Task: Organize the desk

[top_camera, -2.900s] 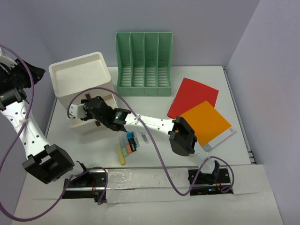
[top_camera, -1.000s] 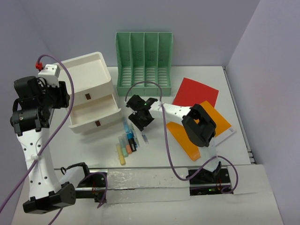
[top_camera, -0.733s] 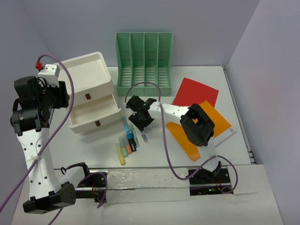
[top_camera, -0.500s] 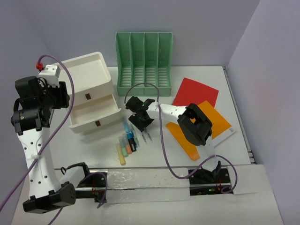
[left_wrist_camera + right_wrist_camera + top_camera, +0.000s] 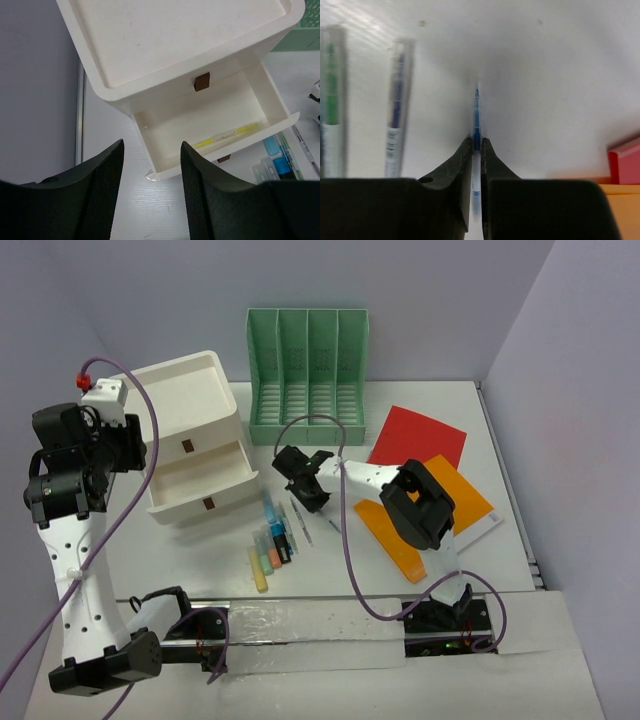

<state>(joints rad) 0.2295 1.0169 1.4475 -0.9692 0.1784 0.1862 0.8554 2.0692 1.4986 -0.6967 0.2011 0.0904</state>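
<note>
The desk (image 5: 455, 410) is a wide white tabletop. My right gripper (image 5: 308, 490) is shut on a thin blue pen (image 5: 477, 117) and holds it just above the desk, right of a row of pens and highlighters (image 5: 272, 543). The pen's free end (image 5: 333, 523) trails toward the near right. My left gripper (image 5: 128, 445) is open and empty, high above the left side of the white drawer box (image 5: 185, 405). In the left wrist view the gripper (image 5: 151, 150) looks down on the open middle drawer (image 5: 215, 120), which holds a yellow pen (image 5: 227, 135).
A green slotted file holder (image 5: 308, 375) stands at the back. A red folder (image 5: 415, 445) and an orange folder (image 5: 440, 500) lie at the right. A purple pen (image 5: 395, 130) and a green pen (image 5: 331, 100) lie left of the held pen.
My right gripper came away from the drawer, dropped over the loose pens, shut on the blue pen and shifted it a little to the right. The left arm stayed still over the last second.
</note>
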